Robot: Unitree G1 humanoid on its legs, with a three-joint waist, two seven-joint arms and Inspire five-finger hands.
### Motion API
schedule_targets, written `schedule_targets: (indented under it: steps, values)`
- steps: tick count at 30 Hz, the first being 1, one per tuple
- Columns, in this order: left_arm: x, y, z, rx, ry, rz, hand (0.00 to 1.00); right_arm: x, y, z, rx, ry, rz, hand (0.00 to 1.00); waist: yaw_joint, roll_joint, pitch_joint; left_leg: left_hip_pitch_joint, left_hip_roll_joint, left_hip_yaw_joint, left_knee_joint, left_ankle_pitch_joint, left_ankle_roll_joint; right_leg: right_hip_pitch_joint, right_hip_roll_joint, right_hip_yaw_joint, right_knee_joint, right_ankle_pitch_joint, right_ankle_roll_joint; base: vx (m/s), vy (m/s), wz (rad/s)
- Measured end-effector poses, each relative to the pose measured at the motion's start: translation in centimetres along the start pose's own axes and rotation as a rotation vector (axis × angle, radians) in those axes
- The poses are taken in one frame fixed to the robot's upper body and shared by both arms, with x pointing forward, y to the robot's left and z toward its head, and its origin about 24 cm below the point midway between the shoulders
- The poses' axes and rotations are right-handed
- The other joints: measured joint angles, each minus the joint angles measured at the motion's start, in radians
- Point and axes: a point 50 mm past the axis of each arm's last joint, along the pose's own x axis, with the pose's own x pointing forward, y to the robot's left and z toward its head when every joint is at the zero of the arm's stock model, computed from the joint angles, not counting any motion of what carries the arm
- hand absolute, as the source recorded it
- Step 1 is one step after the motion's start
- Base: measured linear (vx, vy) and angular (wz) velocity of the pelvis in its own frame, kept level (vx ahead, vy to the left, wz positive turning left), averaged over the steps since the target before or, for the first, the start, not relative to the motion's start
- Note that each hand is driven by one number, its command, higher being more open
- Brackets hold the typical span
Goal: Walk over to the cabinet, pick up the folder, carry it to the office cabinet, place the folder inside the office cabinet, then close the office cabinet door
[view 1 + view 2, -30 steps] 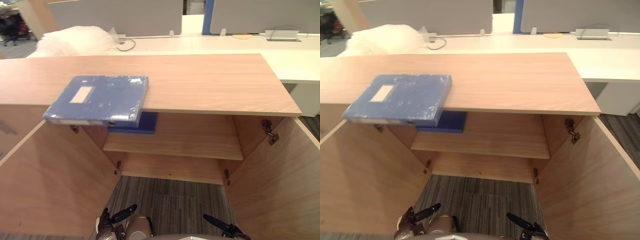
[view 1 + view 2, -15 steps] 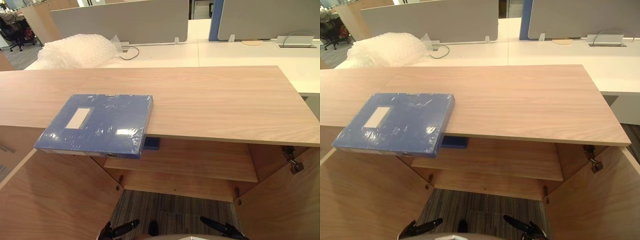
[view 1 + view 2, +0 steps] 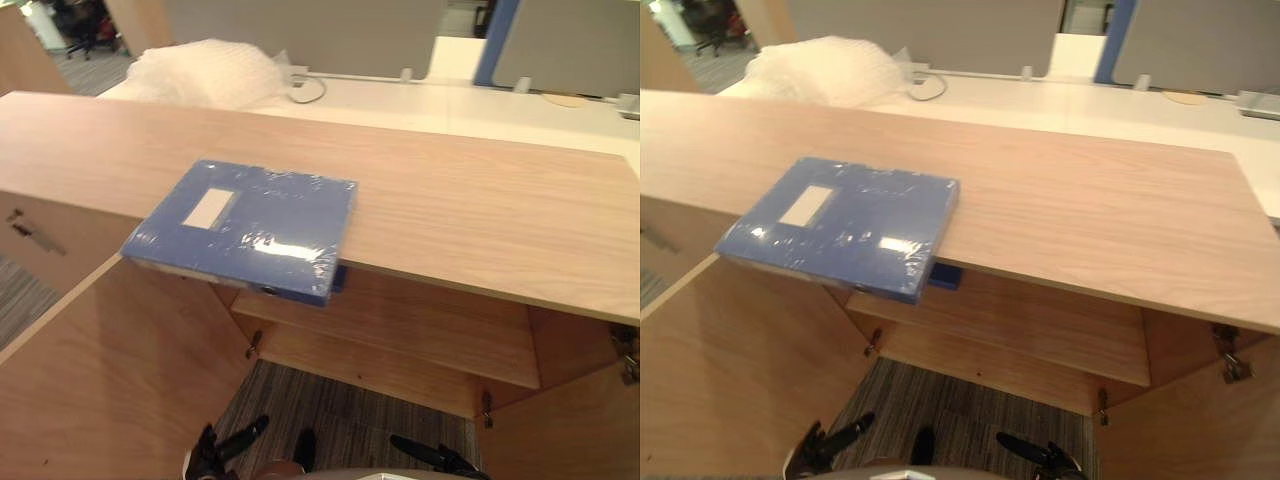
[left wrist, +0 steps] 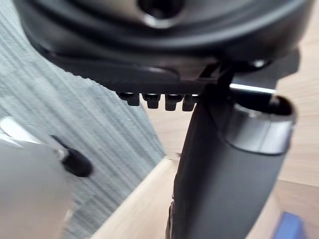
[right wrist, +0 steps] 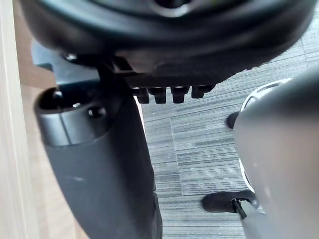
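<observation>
**Step in hand:** folder placed on the shelf, door closing not yet begun (my judgement).

**Task item:** the blue folder on the shelf inside the cabinet. Another folder (image 3: 245, 225) lies flat on the cabinet's top surface (image 3: 480, 210), toward the cabinet's left end. It is film-wrapped, white label up. Its near edge overhangs the cabinet front, above the open left door (image 3: 110, 370). Nothing touches it.

**Cabinet interior:** shelf (image 3: 420, 330) in view. The task folder sits on the shelf, just under the other folder's overhang. Bubble wrap (image 3: 205, 72) lies behind the cabinet.

**Hands:**
- Left hand (image 3: 238, 438): low, in front of the cabinet opening, fingers relaxed and straight, holding nothing.
- Right hand (image 3: 430, 455): same height, toward the cabinet's right side, also slack and empty.

**Next move (est.):**
1. I raise only the left arm, toward the open left door.
2. I leave the folder on top alone and reach for the left door.
3. I bring the left hand to the left door to close it.
</observation>
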Motion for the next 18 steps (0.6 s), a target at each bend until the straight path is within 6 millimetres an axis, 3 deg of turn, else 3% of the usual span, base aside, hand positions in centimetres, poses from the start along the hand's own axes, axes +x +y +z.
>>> schedule_targets:
  steps: [4,10,13,18]
  values:
    - [-1.6,0.0,4.5,-0.049,-0.239,0.063,1.0,0.0,0.7,0.2,-0.06,-0.013,0.016,1.0,0.039,-0.006,-0.001,-0.008,-0.013,-0.008,0.0,0.002,0.003,0.002,-0.007,-0.009,-0.007,0.005,0.007,0.03,0.03,0.09]
    - [-4.3,1.3,11.1,0.046,-0.572,0.257,1.0,-0.1,1.3,0.1,-0.068,-0.016,0.025,1.0,0.052,-0.011,-0.002,-0.005,-0.016,-0.031,0.005,0.006,0.006,0.015,-0.006,-0.018,-0.005,0.011,0.007,0.02,0.004,0.11]
    - [-5.9,1.9,12.5,0.201,-0.681,0.486,1.0,-0.1,1.2,0.0,-0.082,-0.016,-0.007,1.0,0.055,-0.01,-0.003,-0.005,-0.01,-0.031,0.0,0.0,-0.003,0.014,-0.001,-0.017,-0.004,0.013,0.003,-0.03,0.006,-0.01]
    - [-8.1,1.9,15.0,0.391,-0.835,0.72,1.0,-0.2,1.1,-0.8,-0.139,-0.007,-0.031,1.0,0.06,-0.013,-0.012,-0.01,0.0,-0.036,0.0,-0.001,-0.004,0.012,0.012,-0.017,-0.012,0.017,-0.004,-0.04,-0.001,0.01]
